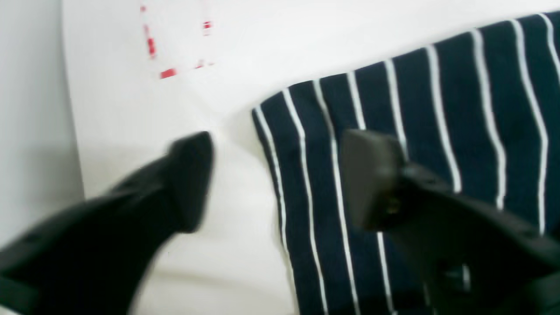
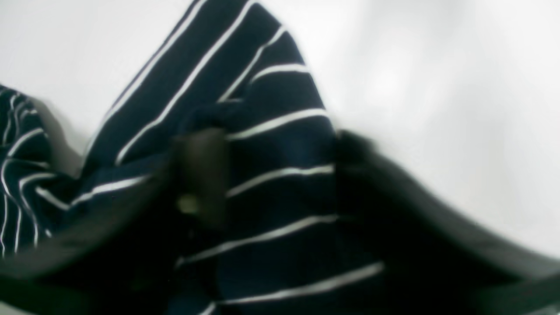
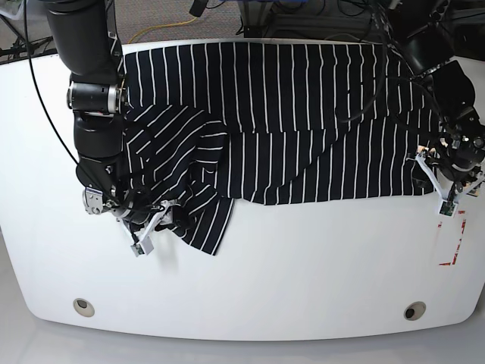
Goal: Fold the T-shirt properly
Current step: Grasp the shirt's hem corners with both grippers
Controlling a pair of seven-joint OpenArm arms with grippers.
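nearest the base camera, bare white surface (image 3: pixel 250 288) runs along the front edge, with two round holes near its front corners. going left to right: toward the front-left part of the surface the right pincer (image 3: pixel 155 221) sits at a bunched flap of the t-shirt (image 3: pixel 303 114). in the right wrist view striped cloth lies between its two fingers, one finger (image 2: pixel 201 175) pressed into the fabric, so it looks to be closing around a fold of the shirt, though it has not gripped it yet. the shirt spreads from the back-left corner across to the right edge, its left part folded over in a loose diagonal, its right part lying flat. at the right edge the left pincer (image 3: pixel 439 182) hovers at the shirt's side edge; in the left wrist view its fingers stand apart, released, one over the stripes and one over bare surface, straddling the corner (image 1: pixel 271 113) of the cloth. red marks (image 1: pixel 168 73) show on the surface beyond it.

judging by this, the fold is at an early stage, with both sides being gathered. the next move calls for the left pincer to close on that corner, then both to carry cloth inward evenly.
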